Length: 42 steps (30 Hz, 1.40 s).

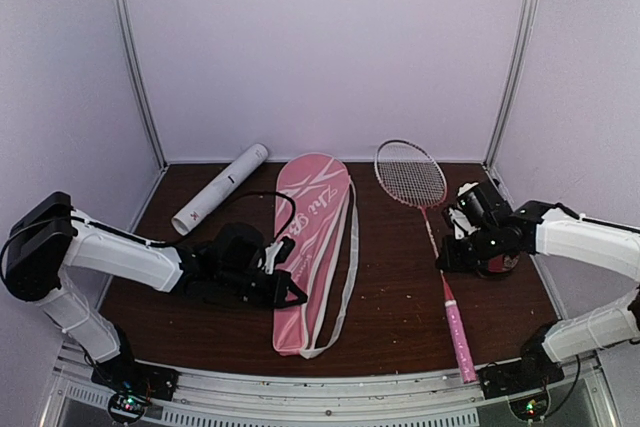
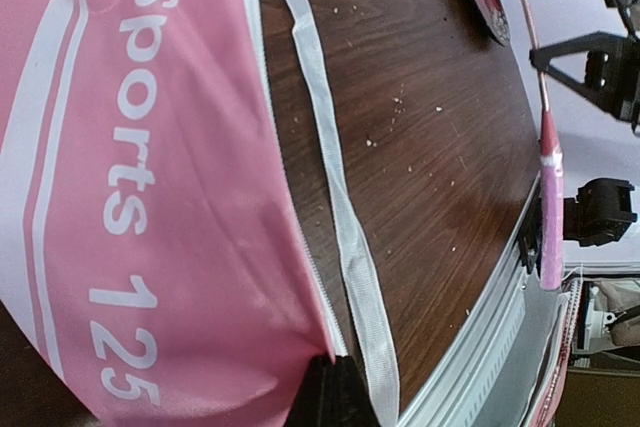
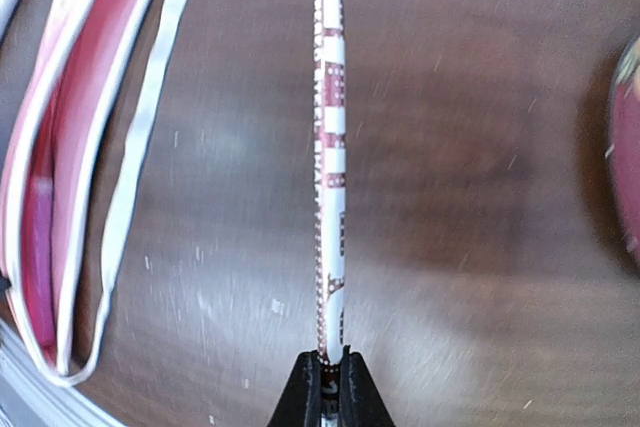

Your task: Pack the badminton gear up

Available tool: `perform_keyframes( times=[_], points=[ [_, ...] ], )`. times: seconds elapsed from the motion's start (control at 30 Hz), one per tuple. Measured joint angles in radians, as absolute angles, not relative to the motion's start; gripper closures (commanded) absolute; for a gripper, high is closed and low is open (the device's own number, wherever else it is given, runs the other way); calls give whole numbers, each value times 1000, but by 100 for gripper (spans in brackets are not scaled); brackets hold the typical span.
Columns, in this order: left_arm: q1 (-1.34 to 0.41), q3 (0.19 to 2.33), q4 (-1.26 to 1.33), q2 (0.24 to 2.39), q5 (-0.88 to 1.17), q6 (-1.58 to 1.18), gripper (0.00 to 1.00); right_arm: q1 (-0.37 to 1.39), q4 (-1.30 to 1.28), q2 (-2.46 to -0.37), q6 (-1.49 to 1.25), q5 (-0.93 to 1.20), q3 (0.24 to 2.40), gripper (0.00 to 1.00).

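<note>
the left gripper (image 2: 335, 392) is pinched together on the edge of the pink racquet cover (image 2: 150, 197), which lies lengthwise in the middle of the table (image 1: 400, 297). gripping that lip probably props the mouth apart, and the right wrist view shows a gap along its side. the right gripper (image 3: 325, 387) is clamped on the thin shaft of the racquet (image 3: 328, 147), a slim place to lift it toward the cover. the white tube (image 1: 220, 187) lies apart at the back left, and the red dish (image 1: 503, 265) sits just beside the right gripper.

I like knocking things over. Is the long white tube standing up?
No, the white tube lies on its side on the table, left of the pink cover.
</note>
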State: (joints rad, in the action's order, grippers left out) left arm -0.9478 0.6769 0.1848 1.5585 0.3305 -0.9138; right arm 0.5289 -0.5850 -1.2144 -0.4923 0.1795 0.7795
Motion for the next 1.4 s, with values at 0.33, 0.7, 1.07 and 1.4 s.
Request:
perform_keyframes(
  times=[0.33, 0.7, 1.07, 1.4],
  points=[
    [-942, 677, 163, 1498, 310, -914, 100, 836, -700, -1103, -629, 138, 665, 100],
    [-941, 677, 153, 1421, 307, -909, 100, 1017, -698, -1159, -710, 118, 624, 100],
    [-941, 677, 153, 1415, 319, -897, 100, 1095, -630, -1324, -739, 95, 779, 100],
    [-937, 678, 156, 1442, 358, -871, 100, 1095, -581, -1499, -740, 73, 925, 100]
  ],
)
